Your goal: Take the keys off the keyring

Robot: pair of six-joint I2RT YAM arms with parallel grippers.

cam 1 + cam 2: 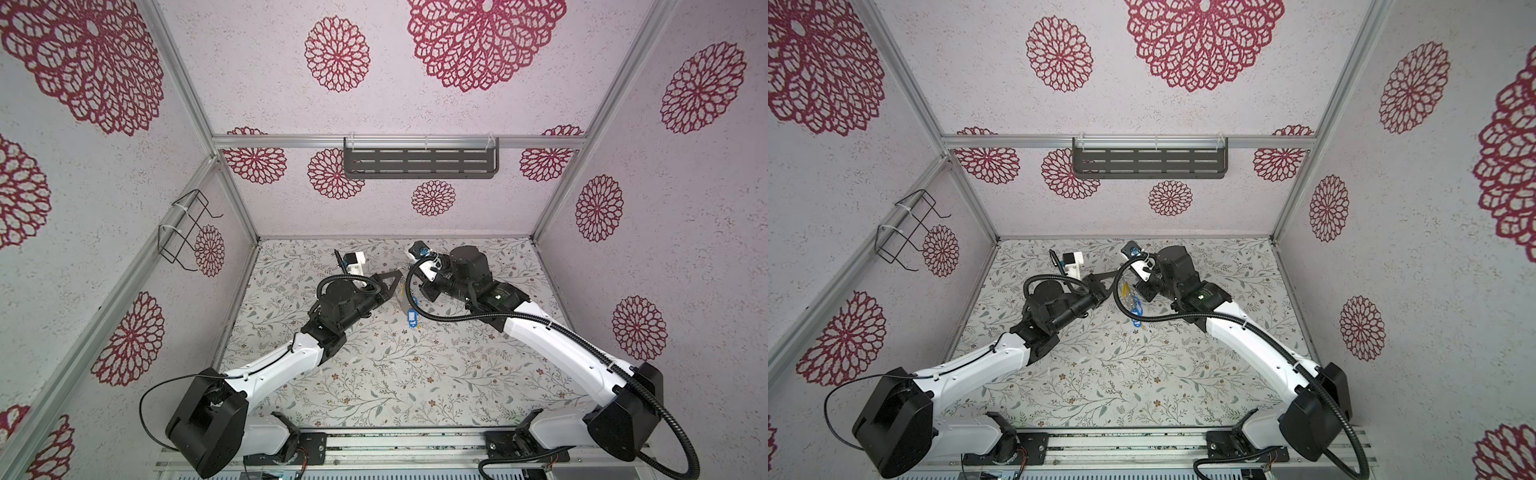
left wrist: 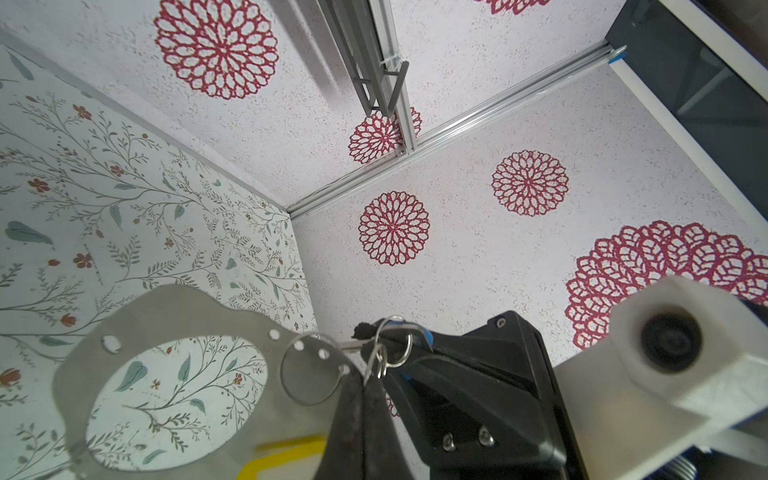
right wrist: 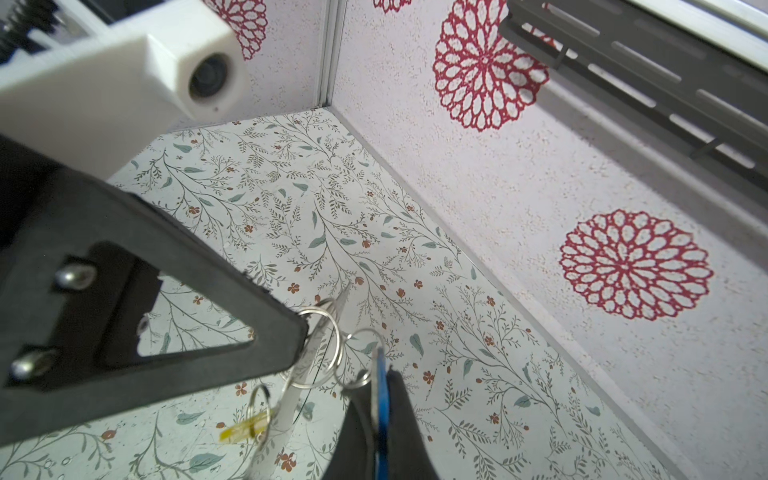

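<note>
The keyring (image 2: 174,320), a flat grey hoop with small holes, hangs above the floral table. My left gripper (image 2: 365,380) is shut on the keyring's rim beside a thin silver loop (image 2: 309,370). A blue key (image 3: 380,386) sits edge-on between the pads of my right gripper (image 3: 380,382), which is shut on it. Small silver rings (image 3: 322,345) link the blue key to the keyring at the left fingers (image 3: 286,332). A yellow key (image 3: 245,430) dangles from the hoop. In both top views the grippers (image 1: 400,276) (image 1: 1142,293) meet mid-table, and another blue key (image 1: 411,319) hangs below them.
A dark slotted shelf (image 1: 419,162) is mounted on the back wall and a black wire rack (image 1: 183,232) on the left wall. Patterned walls close in the floral table (image 1: 374,374) on three sides. The arm bases sit at the front rail.
</note>
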